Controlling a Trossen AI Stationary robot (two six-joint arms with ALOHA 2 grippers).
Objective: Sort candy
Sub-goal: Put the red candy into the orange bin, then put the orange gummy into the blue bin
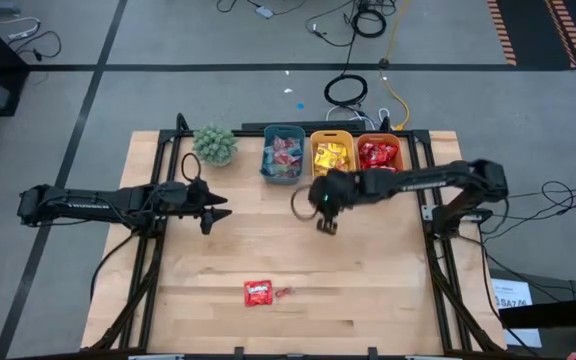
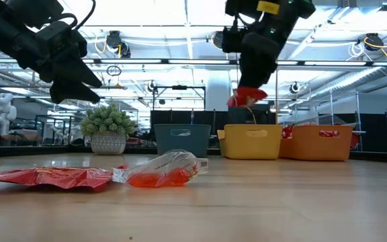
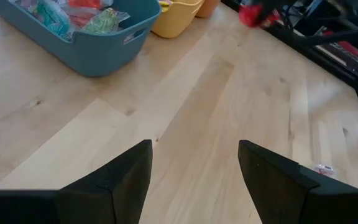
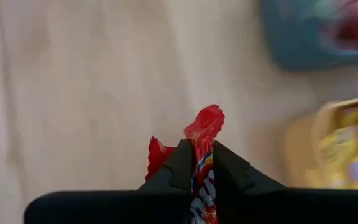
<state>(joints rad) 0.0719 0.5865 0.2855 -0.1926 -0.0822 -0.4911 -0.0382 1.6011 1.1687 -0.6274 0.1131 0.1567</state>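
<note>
My right gripper (image 1: 325,226) hangs over the table's middle, in front of the bins, shut on a shiny red candy packet (image 2: 247,98). My left gripper (image 1: 220,208) waits open above the table's left part, nothing between its fingers (image 3: 129,171). Another red packet (image 1: 258,292) lies flat on the table near the front edge, with a small clear-wrapped red sweet (image 2: 163,172) beside it. The teal bin (image 1: 283,153), yellow bin (image 1: 331,155) and orange bin (image 1: 378,153) at the far edge hold sorted candy. My right gripper pinches the red packet between its two fingers, and the packet's crinkled end (image 4: 204,124) sticks out past the fingertips. The fingers slant down from above. The packet is lifted well clear of the table.
A small green spiky plant (image 1: 215,143) in a pot stands at the far left of the bins. Bare wooden tabletop (image 1: 368,290) lies between the arms and along the front right. Cables run over the floor beyond the far edge.
</note>
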